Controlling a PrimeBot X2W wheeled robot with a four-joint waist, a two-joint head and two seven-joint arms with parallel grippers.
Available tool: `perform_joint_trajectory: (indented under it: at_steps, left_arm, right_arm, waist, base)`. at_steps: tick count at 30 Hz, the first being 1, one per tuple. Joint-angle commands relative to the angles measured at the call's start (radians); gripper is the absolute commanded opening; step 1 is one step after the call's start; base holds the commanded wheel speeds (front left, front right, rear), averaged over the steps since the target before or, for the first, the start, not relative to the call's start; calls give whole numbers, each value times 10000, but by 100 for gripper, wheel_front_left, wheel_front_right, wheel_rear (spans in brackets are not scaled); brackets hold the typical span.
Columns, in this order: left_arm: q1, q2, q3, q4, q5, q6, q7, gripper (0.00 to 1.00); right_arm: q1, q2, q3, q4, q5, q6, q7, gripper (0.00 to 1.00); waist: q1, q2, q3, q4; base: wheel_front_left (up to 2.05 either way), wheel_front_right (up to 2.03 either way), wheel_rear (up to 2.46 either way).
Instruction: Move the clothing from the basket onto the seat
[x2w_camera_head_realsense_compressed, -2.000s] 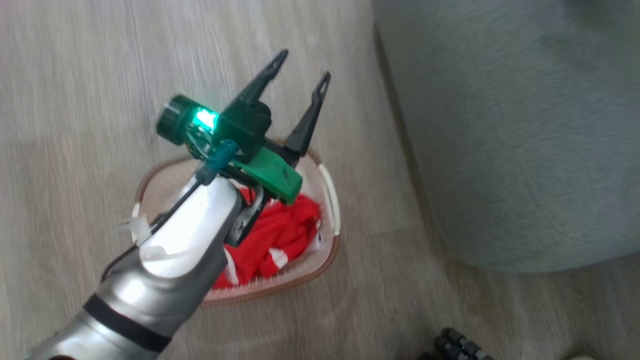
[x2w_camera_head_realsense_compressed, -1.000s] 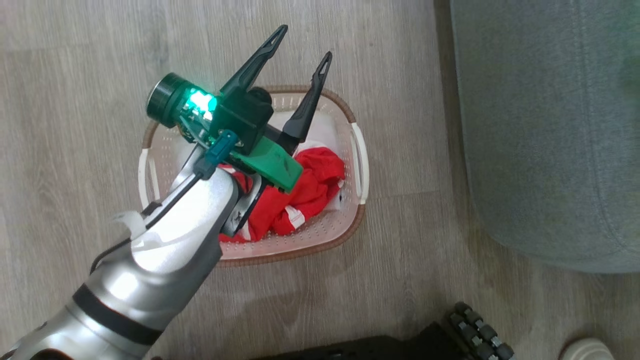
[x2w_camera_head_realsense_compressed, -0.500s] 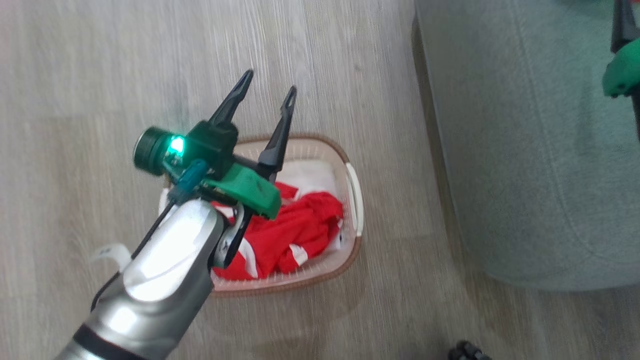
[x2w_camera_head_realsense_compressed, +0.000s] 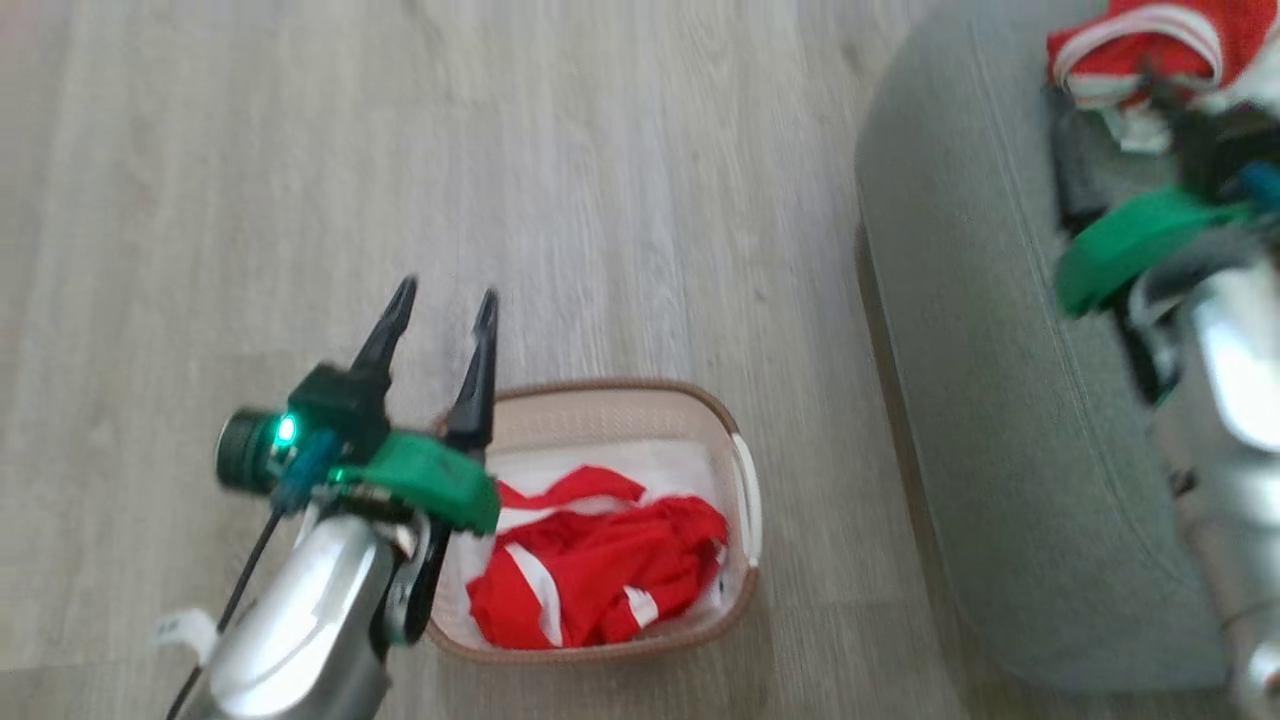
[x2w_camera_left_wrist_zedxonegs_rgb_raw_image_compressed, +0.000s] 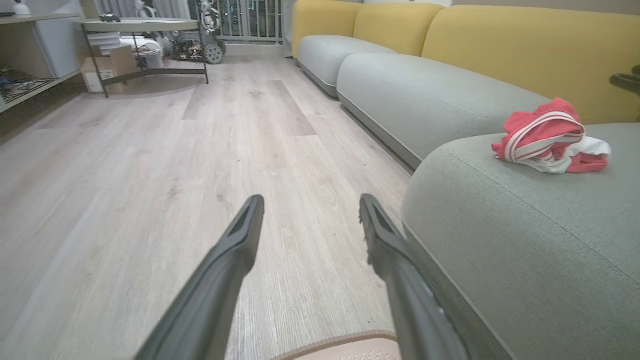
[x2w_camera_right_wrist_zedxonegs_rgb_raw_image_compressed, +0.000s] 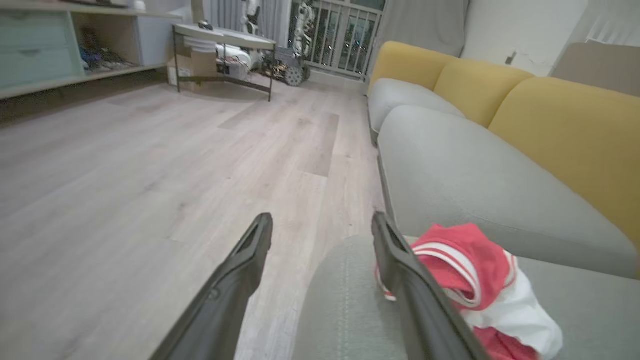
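Our left gripper (x2w_camera_head_realsense_compressed: 446, 292) hangs over the basket (x2w_camera_head_realsense_compressed: 600, 385) edge, fingers spread, empty. Our right gripper (x2w_camera_right_wrist_zedxonegs_rgb_raw_image_compressed: 322, 217), also spread, is just beside a garment (x2w_camera_right_wrist_zedxonegs_rgb_raw_image_compressed: 450, 260) on the seat (x2w_camera_right_wrist_zedxonegs_rgb_raw_image_compressed: 345, 300). More clothing (x2w_camera_head_realsense_compressed: 600, 570) lies in the basket.

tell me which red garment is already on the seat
The striped red bundle lying on the grey seat; the other red clothing lies heaped inside the basket on the floor.
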Motion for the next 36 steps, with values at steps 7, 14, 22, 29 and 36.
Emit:
perform_joint_trajectory:
  at_steps: [7, 14, 22, 29, 36]
  left_arm:
    - [1187, 232, 1366, -576, -41, 142, -123, 100]
    - [2602, 109, 2243, -912, -39, 165, -123, 100]
    - [3930, -68, 2973, -1495, 319, 99, -123, 100]
    - [4376, -383, 3214, -1600, 610, -121, -124, 100]
    - [4500, -554, 3535, -1547, 800, -361, -124, 100]
  right_arm:
    - [1453, 893, -20, -1261, 573, -4, -66, 100]
    - [3278, 1759, -634, -2430, 176, -4, -66, 100]
    - [4951, 2320, -983, -3333, -118, -4, -66, 100]
    - [5798, 2385, -1146, -3995, 243, -4, -66, 100]
    - [6333, 2388, -1116, -4316, 463, -4, -66, 100]
  waist:
    - [0, -1, -1290, 736]
    - [0, -1, -1959, 914]
    - [0, -1, -2331, 874]
    - [0, -1, -2471, 926]
    - [0, -1, -2529, 938]
  base:
    - [0, 0, 0]
    - [0, 0, 0]
    - [0, 0, 0]
    - [0, 0, 0]
    - [0, 0, 0]
